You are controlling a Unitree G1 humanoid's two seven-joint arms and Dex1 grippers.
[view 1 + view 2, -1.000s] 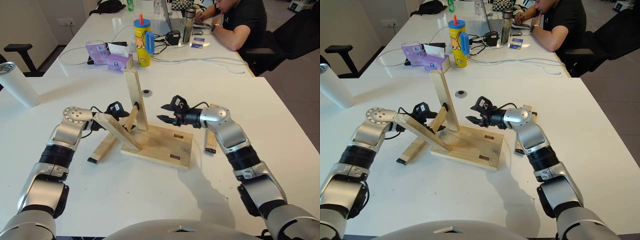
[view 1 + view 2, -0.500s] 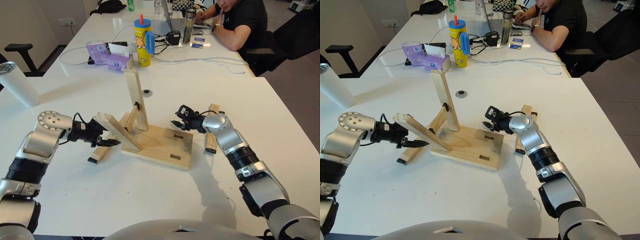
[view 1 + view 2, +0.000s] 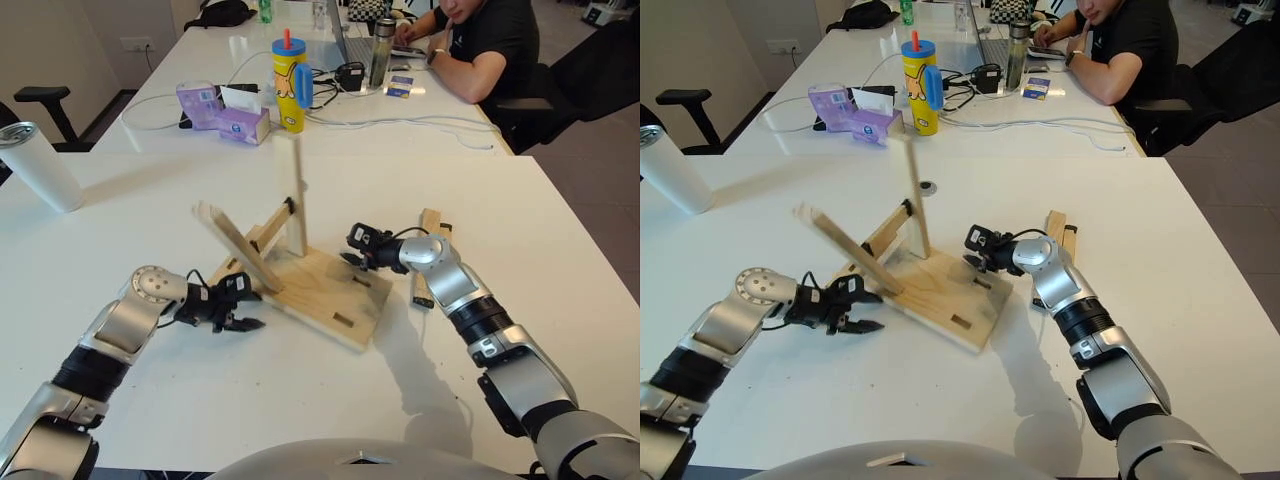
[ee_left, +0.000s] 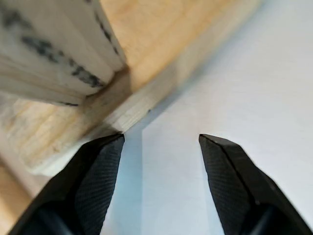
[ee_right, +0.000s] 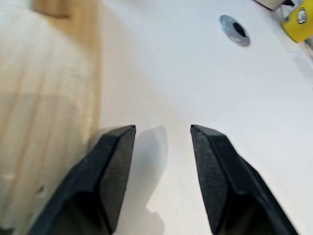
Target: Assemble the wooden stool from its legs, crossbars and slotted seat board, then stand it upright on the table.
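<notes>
Pale wooden slotted seat board (image 3: 322, 290) lies between both grippers.
Left gripper (image 3: 250, 312), jaws spread, faces its lower-left edge; right gripper (image 3: 348, 254), also spread, its upper-right edge.

Slanted leg (image 3: 236, 248) — barrier (over seat board (image 3: 325, 295))

The left arm (image 3: 112, 335) lies low on the near left side, bent at the elbow, with its forearm pointing to the right. At its end the left gripper (image 3: 243, 312) points right too, and its two black fingers (image 4: 98, 166) are spread apart. The right arm (image 3: 470, 310) is held out from the near right toward the middle, and the right gripper (image 3: 350, 255) points left with its fingers (image 5: 115, 161) apart as well.
</notes>
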